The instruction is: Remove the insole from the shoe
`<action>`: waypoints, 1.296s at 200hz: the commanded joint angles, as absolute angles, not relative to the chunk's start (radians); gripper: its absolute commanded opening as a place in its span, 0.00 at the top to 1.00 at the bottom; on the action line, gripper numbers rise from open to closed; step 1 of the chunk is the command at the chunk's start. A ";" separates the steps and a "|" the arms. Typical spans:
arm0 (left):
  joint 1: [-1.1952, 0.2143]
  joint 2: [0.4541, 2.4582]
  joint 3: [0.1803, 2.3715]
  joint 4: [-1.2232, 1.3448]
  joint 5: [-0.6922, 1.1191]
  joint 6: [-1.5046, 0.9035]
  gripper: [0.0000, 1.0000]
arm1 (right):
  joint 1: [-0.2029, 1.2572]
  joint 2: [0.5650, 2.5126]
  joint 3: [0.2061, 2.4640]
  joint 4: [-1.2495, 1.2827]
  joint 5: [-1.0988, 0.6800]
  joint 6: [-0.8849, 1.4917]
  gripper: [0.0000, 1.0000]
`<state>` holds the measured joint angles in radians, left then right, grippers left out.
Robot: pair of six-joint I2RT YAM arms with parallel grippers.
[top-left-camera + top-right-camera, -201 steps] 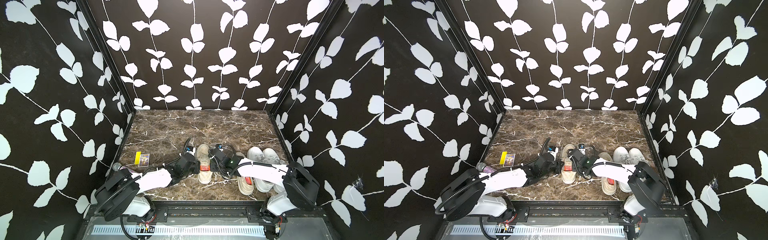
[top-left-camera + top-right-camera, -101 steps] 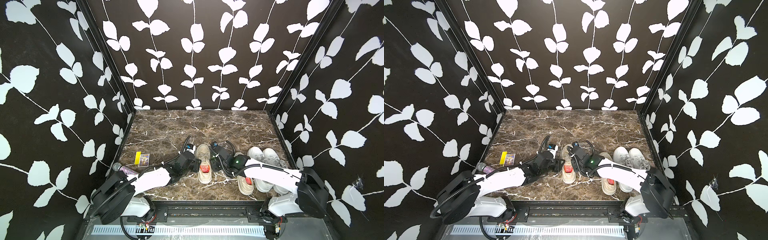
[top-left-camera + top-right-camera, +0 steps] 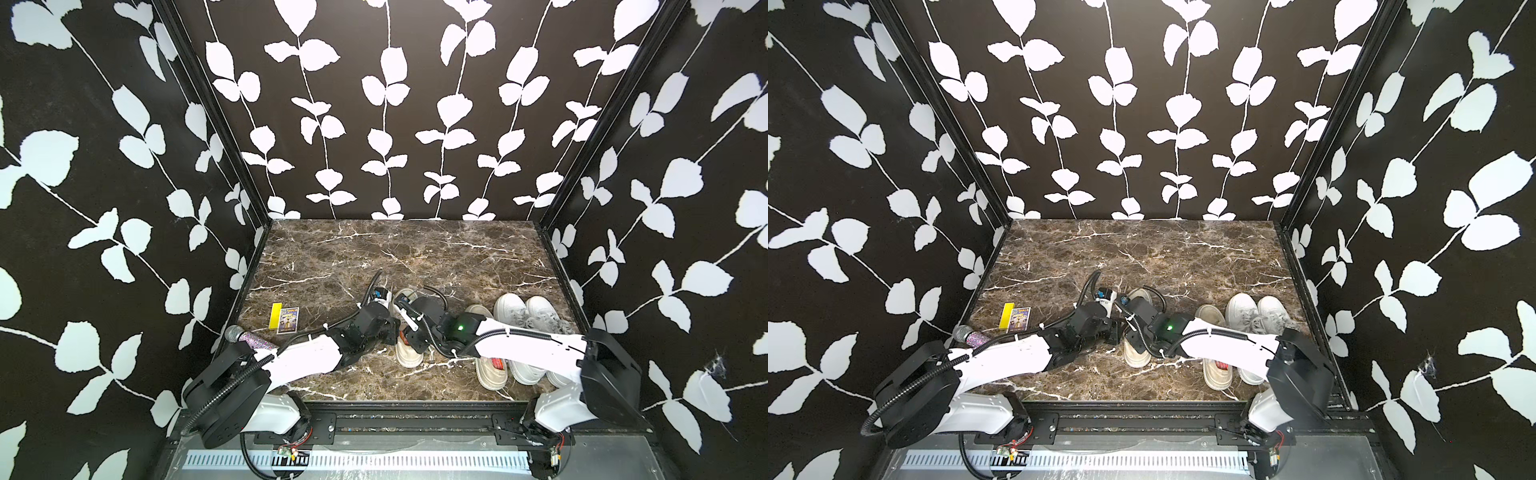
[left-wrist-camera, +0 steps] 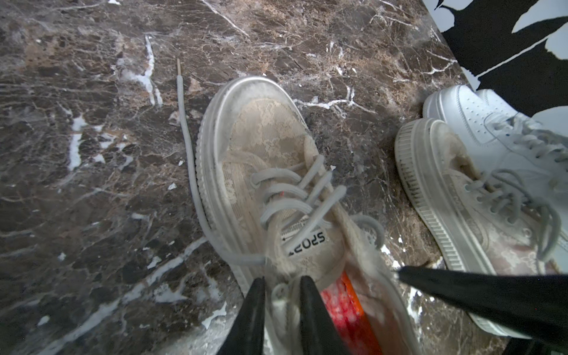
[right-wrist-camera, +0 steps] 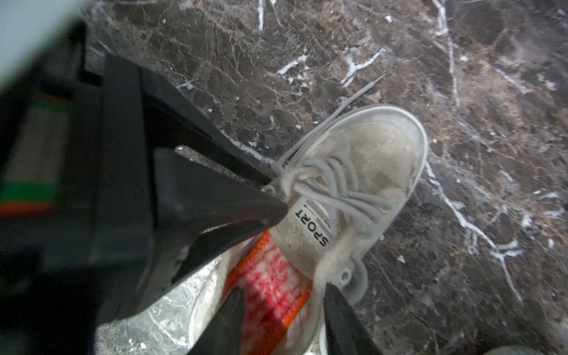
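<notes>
1. Insole [image 5: 270, 276], red-speckled, lies inside the beige shoe [image 4: 261, 147] on the worktop [image 4: 92, 153].
2. Left claw [image 4: 282, 279] pinches the shoe's collar, likely anchoring it.
3. Right claw [image 5: 284, 289] gapes over the insole, poised to grip.

White arm links [image 3: 307, 365], black joints [image 3: 606, 365], corrugated black cables [image 3: 216, 399], green LED [image 3: 459, 328].

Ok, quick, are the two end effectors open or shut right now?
Left end effector: closed, pinching the lace edge of the beige shoe.
Right end effector: open, fingers either side of the red insole, no grip visible.
</notes>
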<state>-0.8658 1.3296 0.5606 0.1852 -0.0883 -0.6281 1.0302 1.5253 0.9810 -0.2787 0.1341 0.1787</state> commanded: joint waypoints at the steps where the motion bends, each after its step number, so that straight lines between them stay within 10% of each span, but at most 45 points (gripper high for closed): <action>1: -0.851 1.324 0.548 0.196 -0.108 -0.634 0.80 | 1.036 1.559 1.003 -0.244 0.101 0.141 0.58; 141: -0.849 1.319 0.534 0.223 -0.088 -0.629 1.00 | 1.019 1.736 1.042 -0.262 0.361 0.209 0.65; 259: -0.848 1.328 0.565 0.165 -0.091 -0.593 1.00 | 1.001 1.610 1.014 -0.161 0.320 0.314 1.00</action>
<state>-0.8536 1.3296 0.5491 0.2100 -0.0727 -0.6159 1.0134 1.6600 1.0183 -0.2020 0.3191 0.2729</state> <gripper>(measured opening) 0.075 0.048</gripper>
